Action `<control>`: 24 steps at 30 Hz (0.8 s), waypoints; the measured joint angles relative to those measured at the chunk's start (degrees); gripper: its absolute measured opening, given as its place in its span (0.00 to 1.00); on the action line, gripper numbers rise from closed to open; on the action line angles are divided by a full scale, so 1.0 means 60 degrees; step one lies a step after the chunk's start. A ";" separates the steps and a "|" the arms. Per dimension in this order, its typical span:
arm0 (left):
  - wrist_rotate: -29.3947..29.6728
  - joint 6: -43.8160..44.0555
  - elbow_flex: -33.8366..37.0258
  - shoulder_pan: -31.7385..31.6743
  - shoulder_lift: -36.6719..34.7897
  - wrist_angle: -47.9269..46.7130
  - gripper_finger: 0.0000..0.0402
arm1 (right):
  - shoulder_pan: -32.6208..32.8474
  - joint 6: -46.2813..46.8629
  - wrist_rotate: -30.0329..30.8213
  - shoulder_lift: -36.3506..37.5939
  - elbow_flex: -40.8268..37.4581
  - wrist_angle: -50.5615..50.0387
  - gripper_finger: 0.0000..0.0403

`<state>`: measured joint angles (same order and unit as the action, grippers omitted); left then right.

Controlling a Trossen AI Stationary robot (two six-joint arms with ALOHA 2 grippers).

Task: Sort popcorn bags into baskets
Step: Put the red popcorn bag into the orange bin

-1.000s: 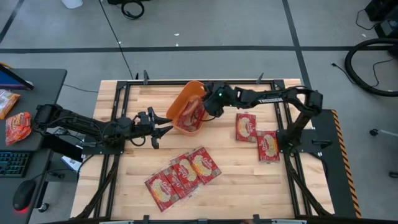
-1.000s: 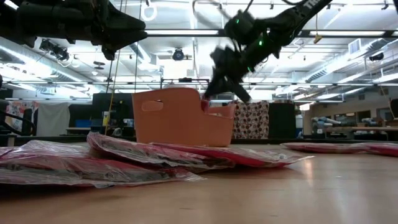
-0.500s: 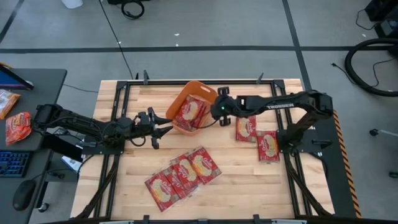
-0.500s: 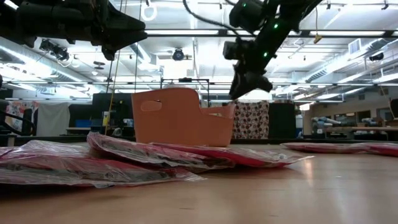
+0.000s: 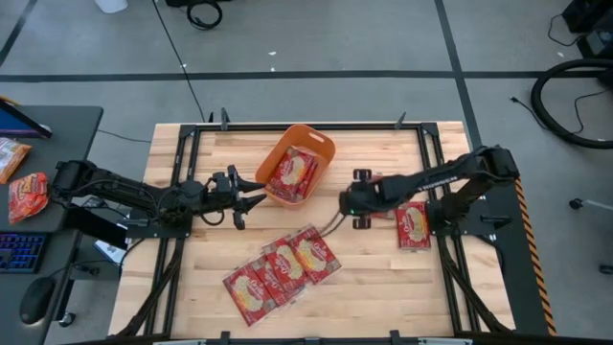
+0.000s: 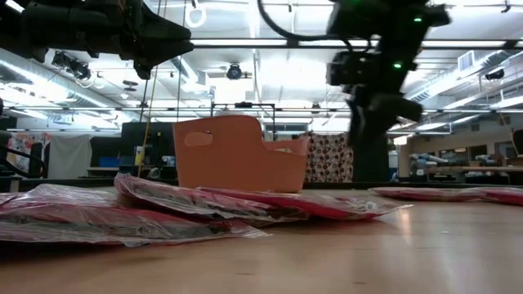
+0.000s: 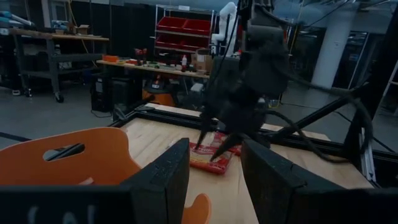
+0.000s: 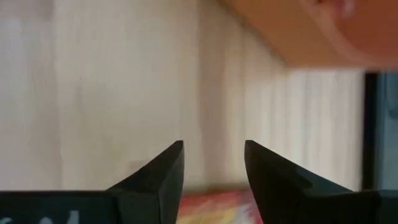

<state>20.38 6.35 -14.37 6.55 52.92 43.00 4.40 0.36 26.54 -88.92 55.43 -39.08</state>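
Note:
The orange tub [image 5: 324,146] stands at the table's far middle with red popcorn packets [image 5: 292,172] lying in it. More packets lie overlapping in a pile [image 5: 283,268] on the near middle. Two others lie on the right: one [image 5: 414,225] in plain sight, one [image 5: 385,192] partly under the right arm. My right gripper [image 5: 350,201] is open and empty, pointing down between the tub and that packet, whose edge [image 8: 211,202] shows below its fingers. My left gripper [image 5: 257,192] is open and empty, level, just left of the tub [image 7: 74,158].
Black frame rails [image 5: 192,144] run along the table's edges. Bare wood [image 5: 383,278] lies on the near right. In the low view the packet pile [image 6: 163,204] fills the foreground before the tub [image 6: 237,151]. A desk with a keyboard and more packets [image 5: 27,192] stands off the table's left.
My right gripper has drawn away from the tub's right rim, swinging toward the table's right and near edge and coming down over the wood beside the right-hand packets. The packets in the tub now show uncovered. The left arm has kept still.

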 joint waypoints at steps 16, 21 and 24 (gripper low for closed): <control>0.0000 0.0055 0.0000 0.0001 -0.0003 0.0006 0.37 | -0.1321 0.4735 0.0219 0.0011 -0.0698 -0.4090 0.47; 0.0000 0.0004 0.0000 0.0000 -0.0001 0.0007 0.37 | -0.1694 0.3791 -0.0188 0.0011 -0.1385 -0.2399 0.47; 0.0004 -0.0002 0.0001 0.0001 -0.0003 0.0007 0.37 | -0.1707 0.2970 -0.1357 0.0011 -0.1709 -0.0979 0.47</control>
<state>20.40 6.33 -14.36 6.55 52.90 43.05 -5.85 18.18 18.40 -88.86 45.17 -44.95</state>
